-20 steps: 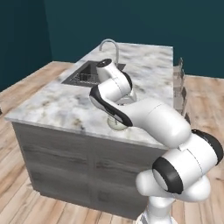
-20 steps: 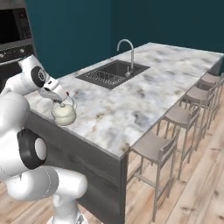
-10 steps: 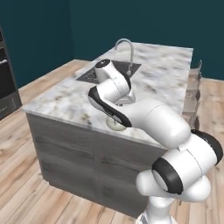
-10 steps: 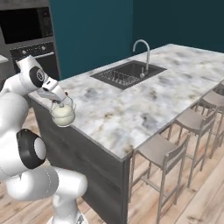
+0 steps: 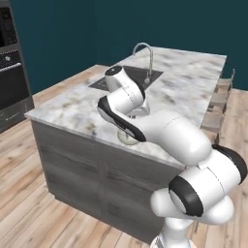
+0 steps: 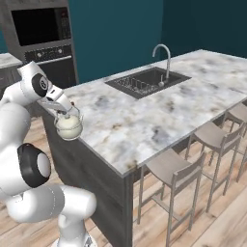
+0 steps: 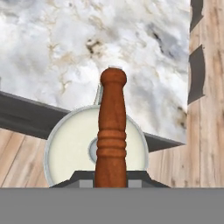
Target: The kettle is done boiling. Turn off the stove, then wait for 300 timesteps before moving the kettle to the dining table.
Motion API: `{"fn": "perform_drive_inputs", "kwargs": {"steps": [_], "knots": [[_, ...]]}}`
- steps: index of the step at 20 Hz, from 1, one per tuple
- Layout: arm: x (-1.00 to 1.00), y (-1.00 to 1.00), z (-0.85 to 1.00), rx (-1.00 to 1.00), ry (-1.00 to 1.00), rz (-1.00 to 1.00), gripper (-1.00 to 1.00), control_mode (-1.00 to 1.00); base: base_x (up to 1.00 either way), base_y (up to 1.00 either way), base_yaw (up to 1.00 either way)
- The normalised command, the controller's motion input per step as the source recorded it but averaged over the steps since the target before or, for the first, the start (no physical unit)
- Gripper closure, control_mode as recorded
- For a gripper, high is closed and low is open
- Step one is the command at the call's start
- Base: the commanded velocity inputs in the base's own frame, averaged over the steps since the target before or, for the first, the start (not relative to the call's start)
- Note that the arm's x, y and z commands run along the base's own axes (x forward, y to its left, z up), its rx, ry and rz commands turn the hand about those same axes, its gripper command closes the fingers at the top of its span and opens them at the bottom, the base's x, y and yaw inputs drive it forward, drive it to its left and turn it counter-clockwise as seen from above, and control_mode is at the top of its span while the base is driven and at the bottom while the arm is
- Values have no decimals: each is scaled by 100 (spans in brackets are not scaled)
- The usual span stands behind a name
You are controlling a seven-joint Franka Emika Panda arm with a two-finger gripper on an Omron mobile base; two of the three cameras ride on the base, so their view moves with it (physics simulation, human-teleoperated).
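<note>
Marble dining table nearer than before (base moved), end effector clamping kettle over its edge

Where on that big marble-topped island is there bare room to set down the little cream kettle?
The veined marble island top lies bare from its near edge by the cream round kettle up to the dark sink basin with its arched steel tap, and beyond toward the grey stools. The gripper holds the kettle's reddish-brown handle at the island's near edge.
</note>
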Motion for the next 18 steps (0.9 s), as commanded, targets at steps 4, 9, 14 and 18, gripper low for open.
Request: {"fn": "perform_drive_inputs", "kwargs": {"steps": [4,9,14,18], "knots": [[0,0,0,0,0,0,100,100,37,-44,21],[0,0,0,0,0,0,100,100,36,-42,21],[0,0,0,0,0,0,100,100,11,-19,10],[0,0,0,0,0,0,100,100,0,0,0]]}}
